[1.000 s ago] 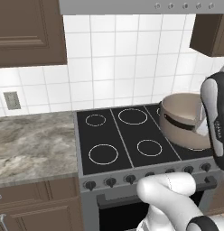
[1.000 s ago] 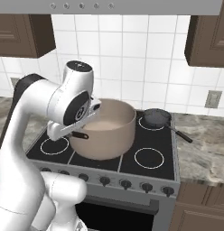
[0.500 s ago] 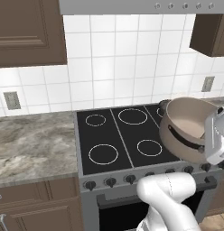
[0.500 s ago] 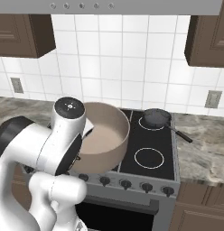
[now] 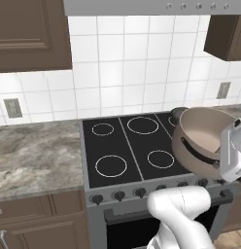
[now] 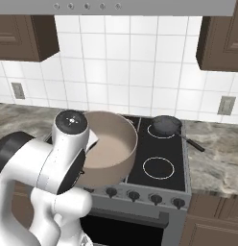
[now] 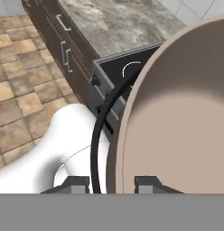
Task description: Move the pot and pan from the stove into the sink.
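The beige pot (image 5: 202, 141) hangs tilted in the air over the front edge of the black stove (image 5: 127, 146). My gripper (image 5: 223, 154) is shut on its rim at the right side. In the hand view the pot's wall (image 7: 177, 122) runs between the two fingertips (image 7: 75, 184), with its dark band handle (image 7: 96, 135) curving just left of it. From the right base view the pot (image 6: 109, 146) sits beside my white arm. The small dark pan (image 6: 165, 125) rests on the stove's back right burner (image 6: 159, 130). The sink is out of view.
Marbled counters flank the stove (image 5: 35, 155) (image 6: 217, 149). A row of knobs (image 6: 140, 196) lines the stove front. Brown wall cabinets (image 5: 30, 34) and a hood (image 6: 140, 7) hang overhead. Base cabinets with handles (image 7: 64, 40) and tiled floor (image 7: 19, 113) lie below.
The pot has come off its burner, moved toward the stove's front edge and tipped over more. My arm has swung round with it. The pan has not moved.
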{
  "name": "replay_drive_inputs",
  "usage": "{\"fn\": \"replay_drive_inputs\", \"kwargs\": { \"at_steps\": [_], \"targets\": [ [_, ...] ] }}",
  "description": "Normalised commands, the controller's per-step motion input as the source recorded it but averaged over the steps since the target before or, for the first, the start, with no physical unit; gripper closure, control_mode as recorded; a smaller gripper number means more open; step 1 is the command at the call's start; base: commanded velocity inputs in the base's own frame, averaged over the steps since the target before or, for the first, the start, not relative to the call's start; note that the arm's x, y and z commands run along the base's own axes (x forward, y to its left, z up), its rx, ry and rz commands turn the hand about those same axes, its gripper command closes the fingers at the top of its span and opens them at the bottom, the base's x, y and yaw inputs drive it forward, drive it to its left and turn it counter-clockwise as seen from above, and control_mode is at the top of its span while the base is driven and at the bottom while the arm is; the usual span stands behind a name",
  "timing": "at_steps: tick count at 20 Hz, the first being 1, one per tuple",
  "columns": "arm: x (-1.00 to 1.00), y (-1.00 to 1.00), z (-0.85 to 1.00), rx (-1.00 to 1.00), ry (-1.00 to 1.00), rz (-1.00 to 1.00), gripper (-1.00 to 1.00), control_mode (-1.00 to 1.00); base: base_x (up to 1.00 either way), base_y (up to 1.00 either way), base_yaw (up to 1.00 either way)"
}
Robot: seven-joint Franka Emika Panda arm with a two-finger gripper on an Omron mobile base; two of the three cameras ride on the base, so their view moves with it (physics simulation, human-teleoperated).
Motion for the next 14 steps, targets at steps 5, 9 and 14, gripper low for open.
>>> {"fn": "replay_drive_inputs", "kwargs": {
  "at_steps": [5,9,14],
  "targets": [
    [0.00,0.00,0.00,0.00,0.00,0.00,1.00,1.00,-0.60,0.00,0.01],
    [0.00,0.00,0.00,0.00,0.00,0.00,1.00,1.00,-0.68,0.00,0.01],
    [0.00,0.00,0.00,0.00,0.00,0.00,1.00,1.00,-0.45,-0.07,-0.04]
  ]
}}
